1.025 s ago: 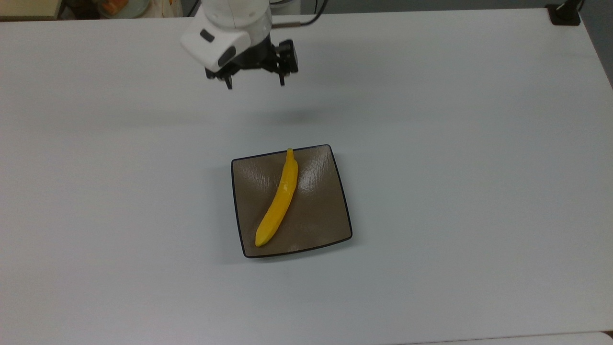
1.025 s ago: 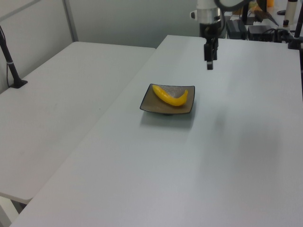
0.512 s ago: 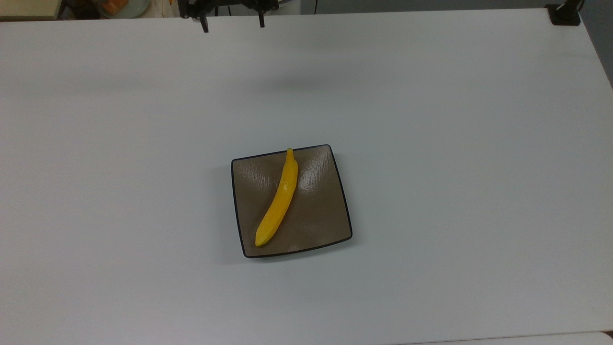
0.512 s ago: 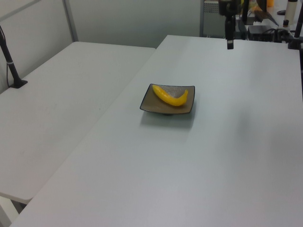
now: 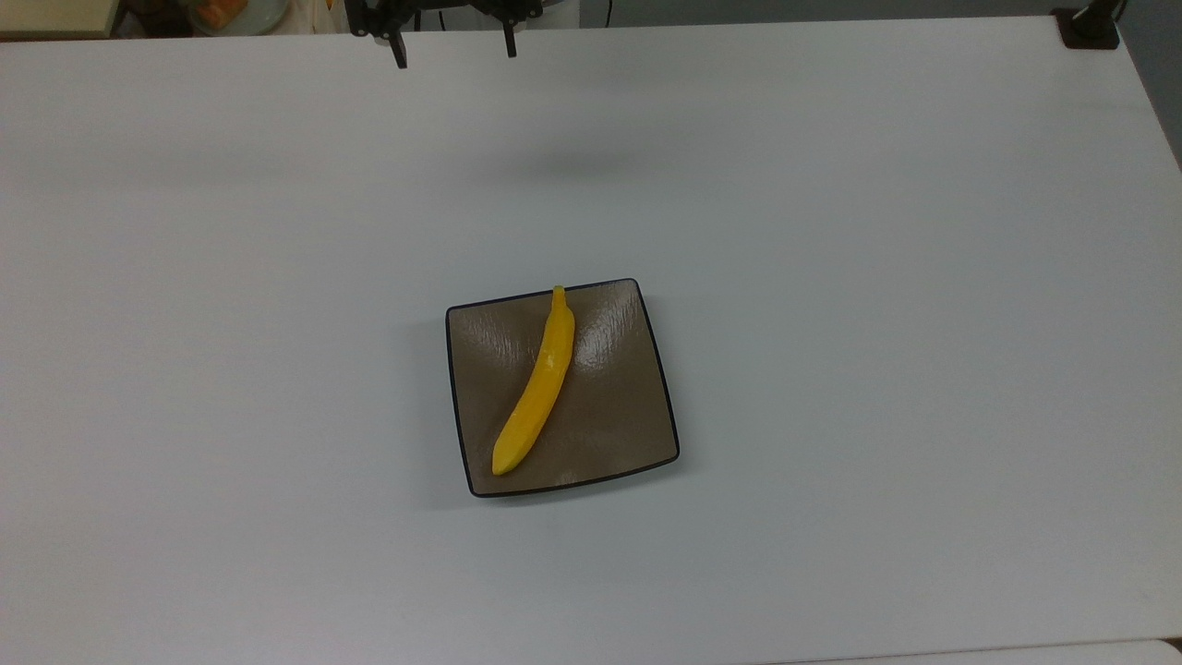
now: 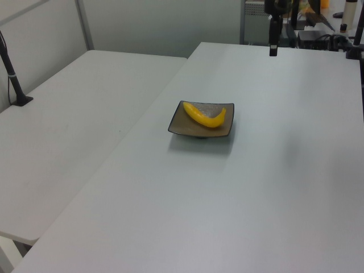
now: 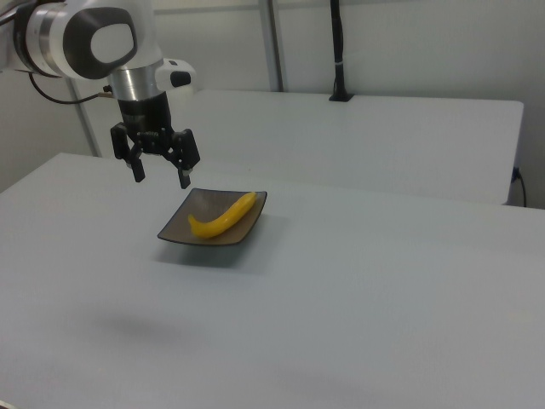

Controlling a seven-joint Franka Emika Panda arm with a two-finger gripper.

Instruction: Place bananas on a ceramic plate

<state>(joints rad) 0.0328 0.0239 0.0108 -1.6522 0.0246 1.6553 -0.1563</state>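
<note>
Matte white table (image 5: 831, 277), glossy square plate (image 5: 609, 434), curved banana (image 5: 537, 388).

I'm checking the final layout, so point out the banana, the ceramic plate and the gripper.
banana (image 5: 538, 386), top view, middle of its yellow body.
ceramic plate (image 5: 621, 416), top view, bare brown surface to the top view's right of the banana.
gripper (image 7: 159, 178), right view, open gap midway between its two fingertips.

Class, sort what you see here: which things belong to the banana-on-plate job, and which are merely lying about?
Belonging to the job:
- banana, lying across the plate
- ceramic plate
- gripper, fingers open, raised clear of the plate

Just there:
- white table
- black post on the neighbouring table
</note>
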